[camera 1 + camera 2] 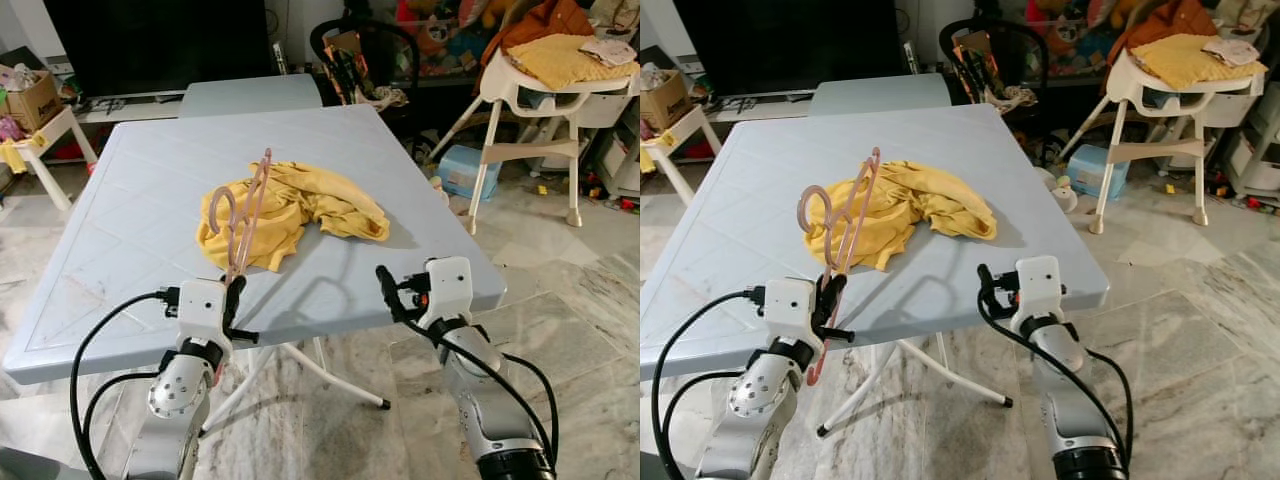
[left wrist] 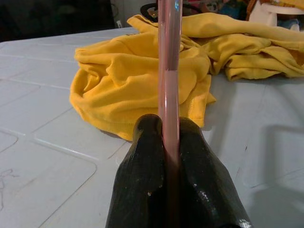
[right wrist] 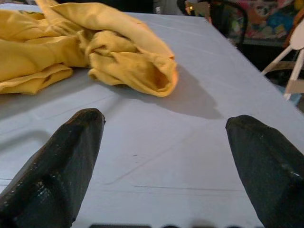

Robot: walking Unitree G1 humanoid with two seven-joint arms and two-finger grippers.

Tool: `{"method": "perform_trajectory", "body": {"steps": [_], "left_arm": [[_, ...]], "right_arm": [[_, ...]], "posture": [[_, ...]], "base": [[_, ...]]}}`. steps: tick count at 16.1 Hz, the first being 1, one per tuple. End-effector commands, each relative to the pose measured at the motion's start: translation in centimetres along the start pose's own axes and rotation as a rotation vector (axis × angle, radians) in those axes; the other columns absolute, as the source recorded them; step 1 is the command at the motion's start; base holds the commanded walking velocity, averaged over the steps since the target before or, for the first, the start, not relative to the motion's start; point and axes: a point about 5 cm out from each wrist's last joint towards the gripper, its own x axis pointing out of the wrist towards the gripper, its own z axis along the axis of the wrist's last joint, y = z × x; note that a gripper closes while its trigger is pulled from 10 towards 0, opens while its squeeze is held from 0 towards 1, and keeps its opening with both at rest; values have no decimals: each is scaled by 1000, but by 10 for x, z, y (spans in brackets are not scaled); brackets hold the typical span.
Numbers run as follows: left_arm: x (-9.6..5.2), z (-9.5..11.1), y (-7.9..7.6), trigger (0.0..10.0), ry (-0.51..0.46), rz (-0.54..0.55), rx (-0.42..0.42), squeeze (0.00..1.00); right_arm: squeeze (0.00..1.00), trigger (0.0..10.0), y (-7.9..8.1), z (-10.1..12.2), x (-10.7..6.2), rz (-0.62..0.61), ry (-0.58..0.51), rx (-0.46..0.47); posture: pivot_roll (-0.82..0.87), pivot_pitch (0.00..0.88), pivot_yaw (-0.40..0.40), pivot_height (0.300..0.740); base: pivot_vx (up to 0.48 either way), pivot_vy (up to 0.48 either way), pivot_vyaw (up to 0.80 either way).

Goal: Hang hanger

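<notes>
A pink plastic hanger [image 1: 243, 222] stands up from my left gripper [image 1: 233, 296], which is shut on its lower bar at the table's near edge. In the left wrist view the bar [image 2: 169, 80] rises between the two closed black fingers [image 2: 142, 180]. A crumpled yellow shirt [image 1: 292, 208] lies in the middle of the light blue table [image 1: 150, 190], just behind the hanger. My right gripper [image 1: 386, 283] hovers open at the near right edge of the table, its fingers [image 3: 61, 166] spread wide with the shirt [image 3: 85, 47] ahead of them.
A second small table [image 1: 250, 95] abuts the far side. Beyond it are a dark TV, a black chair [image 1: 365, 55], and a white high chair [image 1: 545, 90] at the right with a yellow cushion. Boxes and a low white table [image 1: 40, 130] stand at the left. Marble floor surrounds.
</notes>
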Motion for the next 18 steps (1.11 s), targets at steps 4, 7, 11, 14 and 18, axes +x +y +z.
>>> {"method": "perform_trajectory", "body": {"steps": [4, 7, 11, 14, 18], "left_arm": [[-2, -10, 3, 10000, 65, 11, -7, 0], [-2, -10, 3, 10000, 68, 11, -7, 0], [-3, -10, 3, 10000, 74, 14, -2, 0], [-5, -12, 5, 10000, 84, 19, 2, 0], [-5, -12, 7, 10000, 90, 24, 8, 0]], "right_arm": [[0, 10000, -4, 2, -1, -31, 10, 25], [0, 10000, -5, 2, 0, -34, 13, 35], [0, 10000, -5, 1, -1, -33, 17, 57], [0, 10000, -5, -2, -3, -41, 27, 72], [0, 10000, -5, -3, -3, -45, 31, 77]], "posture": [[-112, 0, 50, 740], [-112, 0, 51, 740], [-109, 0, 55, 740], [-107, 0, 59, 740], [-106, 0, 61, 740]], "base": [[0, 0, 0], [0, 0, 0], [-122, 0, 0], [-249, 0, 0], [-384, 0, 0]]}}
